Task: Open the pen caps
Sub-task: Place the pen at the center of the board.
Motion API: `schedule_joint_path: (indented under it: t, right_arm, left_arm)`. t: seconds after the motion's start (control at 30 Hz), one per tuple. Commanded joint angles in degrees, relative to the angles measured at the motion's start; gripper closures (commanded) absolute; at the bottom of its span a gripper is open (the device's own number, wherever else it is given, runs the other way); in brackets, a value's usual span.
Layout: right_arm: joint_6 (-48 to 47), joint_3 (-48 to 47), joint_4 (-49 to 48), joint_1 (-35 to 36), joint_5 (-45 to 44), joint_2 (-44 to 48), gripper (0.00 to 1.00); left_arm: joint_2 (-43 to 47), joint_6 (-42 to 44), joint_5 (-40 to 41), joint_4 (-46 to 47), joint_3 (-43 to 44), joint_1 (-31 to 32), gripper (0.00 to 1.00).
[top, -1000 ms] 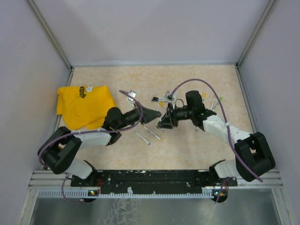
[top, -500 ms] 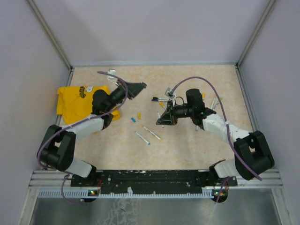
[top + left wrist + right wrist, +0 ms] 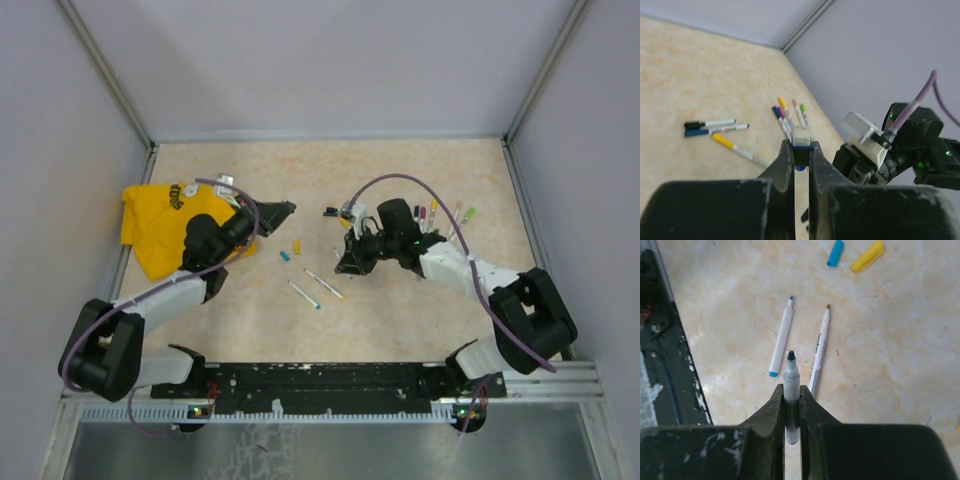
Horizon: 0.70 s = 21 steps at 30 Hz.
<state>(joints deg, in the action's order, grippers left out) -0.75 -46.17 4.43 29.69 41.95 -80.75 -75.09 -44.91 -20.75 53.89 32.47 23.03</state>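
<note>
The left gripper [image 3: 284, 209] has drawn well away from the right gripper [image 3: 791, 390] and is clamped on one stubby whitish piece with a blue end [image 3: 801, 156]. The right clamps one bare whitish pen barrel [image 3: 791, 372]. Ahead of its tips lie two uncapped pens [image 3: 781, 335], one blue cap [image 3: 835, 252] and one yellow cap [image 3: 866, 256].

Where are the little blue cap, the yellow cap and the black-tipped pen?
Small blue plastic cap [image 3: 835, 253], right wrist view, its middle.
Small yellow plastic cap [image 3: 866, 256], right wrist view, its middle.
Black-tipped whitish pen [image 3: 791, 377], right wrist view, its barrel.
</note>
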Motion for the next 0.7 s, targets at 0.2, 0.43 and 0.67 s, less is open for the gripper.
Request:
schedule_joint_path:
  t: [0.2,0.43,0.67]
  right_arm:
    - [-4.6,-4.2,2.5,5.3,-17.8,-4.9,1.0]
    - [-2.9,-4.9,2.5,6.4,-20.5,-7.5,1.0]
    - [-2.2,-5.7,2.9,8.1,-22.8,-9.4,1.0]
  left_arm:
    - [10.5,4.2,4.6,-14.0,-10.8,-0.1,1.0]
    - [12.9,2.6,4.6,-14.2,-15.0,-0.1,1.0]
    - [13.6,1.9,4.3,-14.2,-16.5,-0.1,1.0]
